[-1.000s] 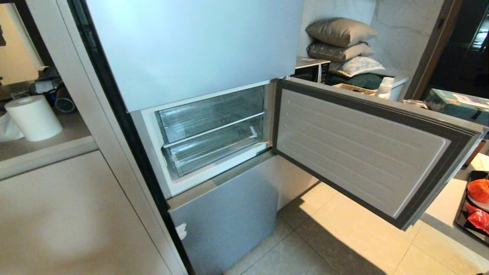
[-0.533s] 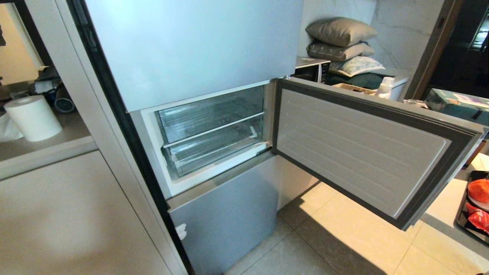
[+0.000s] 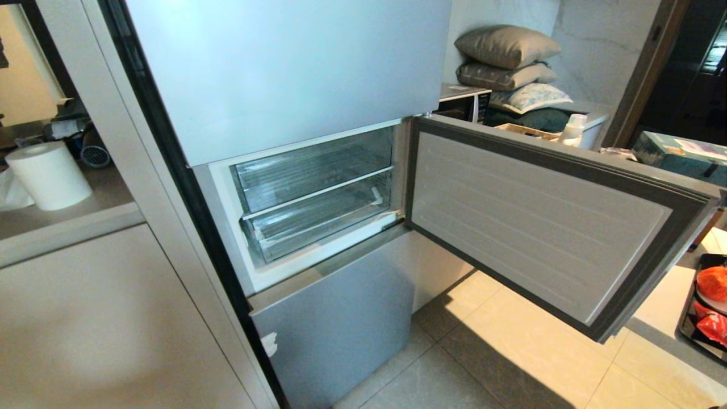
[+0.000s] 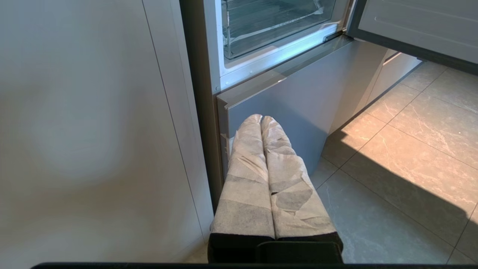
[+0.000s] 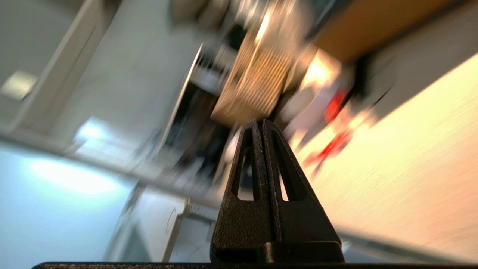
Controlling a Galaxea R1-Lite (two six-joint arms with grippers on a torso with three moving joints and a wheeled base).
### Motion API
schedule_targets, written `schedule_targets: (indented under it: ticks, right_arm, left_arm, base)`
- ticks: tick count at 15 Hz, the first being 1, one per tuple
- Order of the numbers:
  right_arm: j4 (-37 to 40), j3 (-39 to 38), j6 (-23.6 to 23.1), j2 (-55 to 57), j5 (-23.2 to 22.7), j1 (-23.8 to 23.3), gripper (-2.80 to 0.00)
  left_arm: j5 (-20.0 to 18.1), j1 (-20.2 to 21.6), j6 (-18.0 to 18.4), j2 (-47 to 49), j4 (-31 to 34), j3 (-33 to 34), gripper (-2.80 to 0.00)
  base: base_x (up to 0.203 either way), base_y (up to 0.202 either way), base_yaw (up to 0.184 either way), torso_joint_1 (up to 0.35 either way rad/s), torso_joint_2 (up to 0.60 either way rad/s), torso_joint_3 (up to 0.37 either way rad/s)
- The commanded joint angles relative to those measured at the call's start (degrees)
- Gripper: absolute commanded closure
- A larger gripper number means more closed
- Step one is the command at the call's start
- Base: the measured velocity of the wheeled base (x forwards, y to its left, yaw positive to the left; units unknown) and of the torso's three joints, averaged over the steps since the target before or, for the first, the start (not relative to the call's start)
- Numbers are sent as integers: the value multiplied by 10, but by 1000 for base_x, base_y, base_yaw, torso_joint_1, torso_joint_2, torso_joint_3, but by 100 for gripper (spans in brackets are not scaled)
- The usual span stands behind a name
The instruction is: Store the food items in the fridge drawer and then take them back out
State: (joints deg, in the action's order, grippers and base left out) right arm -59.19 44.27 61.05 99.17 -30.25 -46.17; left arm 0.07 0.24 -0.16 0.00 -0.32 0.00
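Beige floor tiles point(image 3: 511, 352) front a silver fridge; its clear plastic ribbed fridge drawer point(image 3: 318, 218) sits empty beyond the left gripper point(image 4: 261, 119), fingers pressed together. Red food items point(image 3: 711, 301) lie in a black tray point(image 3: 684, 318) on the bench. The right gripper point(image 5: 261, 123) fingers are pressed together, empty. No readable writing.

We've got a brushed, satiny metal-look fridge door point(image 3: 335, 318), clear glossy plastic drawers point(image 3: 318, 218), and smooth stone-like floor tiles point(image 4: 410, 149). The left fingers point(image 4: 246, 157) are wrapped in crinkly paper-like tape; the right fingers point(image 5: 242, 209) are grainy black plastic.
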Motion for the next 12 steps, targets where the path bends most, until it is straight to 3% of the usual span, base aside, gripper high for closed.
schedule_targets:
  ticks: [1,7,10,12]
  right_arm:
    - [-3,36,41,68,-85,6,0]
    - [-3,58,134,95,-177,29,0]
    - [-3,58,133,103,-185,52,0]
    - [-2,53,134,97,-216,62,0]
  left_arm:
    - [0,1,0,1,0,0,0]
    - [0,0,0,1,0,0,0]
    - [0,0,0,1,0,0,0]
    - [0,0,0,1,0,0,0]
  base:
    - [0,0,0,0,0,0]
    - [0,0,0,0,0,0]
    - [0,0,0,0,0,0]
    - [0,0,0,0,0,0]
